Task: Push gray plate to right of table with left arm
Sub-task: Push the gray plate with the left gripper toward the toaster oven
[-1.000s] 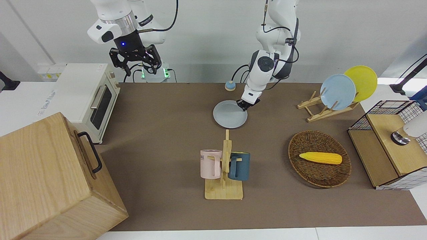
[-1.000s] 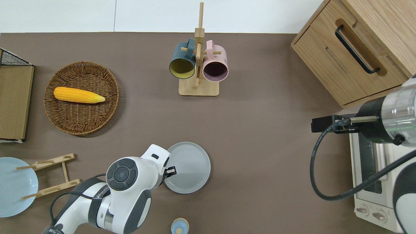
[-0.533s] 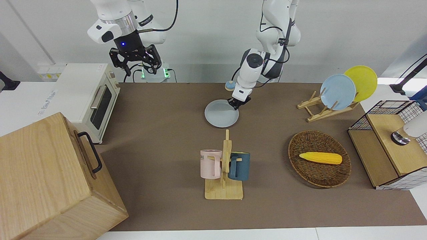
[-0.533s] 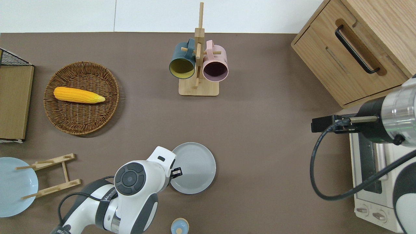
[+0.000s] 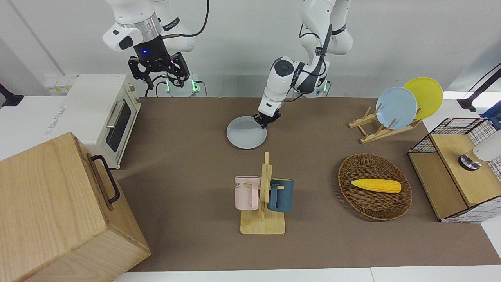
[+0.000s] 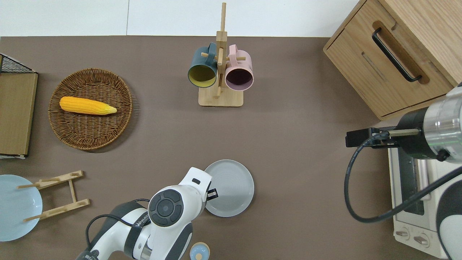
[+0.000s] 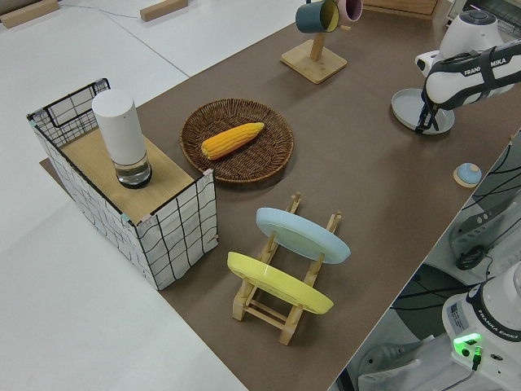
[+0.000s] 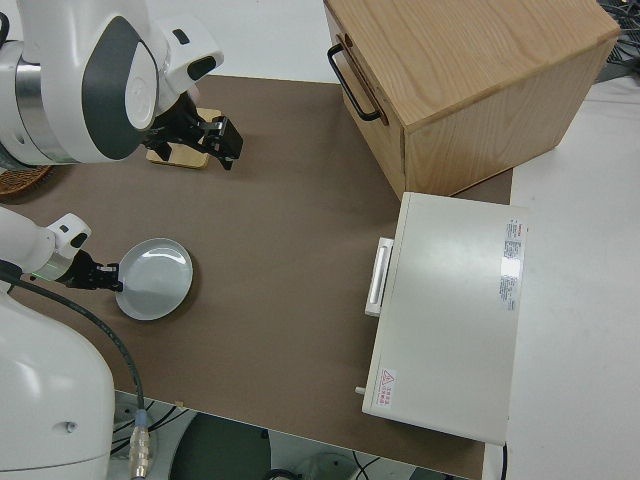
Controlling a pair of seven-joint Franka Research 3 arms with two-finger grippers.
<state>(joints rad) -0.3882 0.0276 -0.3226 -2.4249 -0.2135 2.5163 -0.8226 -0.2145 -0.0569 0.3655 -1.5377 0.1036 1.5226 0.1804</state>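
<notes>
On the table [image 5: 188, 129], about midway along its length and on the robots' half, the gray plate [image 6: 231, 187] lies flat, now closer to the right arm's end than a second ago; it has slid steadily that way across the brown mat while everything else has kept its place. The left gripper [image 6: 212, 194] has travelled with it and sits low at the plate's rim on the side toward the left arm's end, apparently touching the rim, though the contact itself is hard to make out. Its fingers are pressed together. The right gripper [image 5: 158, 74] is parked, its fingers spread apart and holding nothing.

Counting outward: one gray plate on the mat, and two more plates, a sky-blue plate [image 5: 396, 107] and a yellow plate [image 5: 424, 96], standing in a wooden plate rack [image 5: 375, 127]. One mug rack [image 5: 263, 203], farther from the robots than the gray plate, carries two mugs, a pink mug [image 5: 246, 192] and a dark blue mug [image 5: 281, 195]. One wicker basket [image 5: 391, 205] holds one ear of corn [image 5: 375, 185].
</notes>
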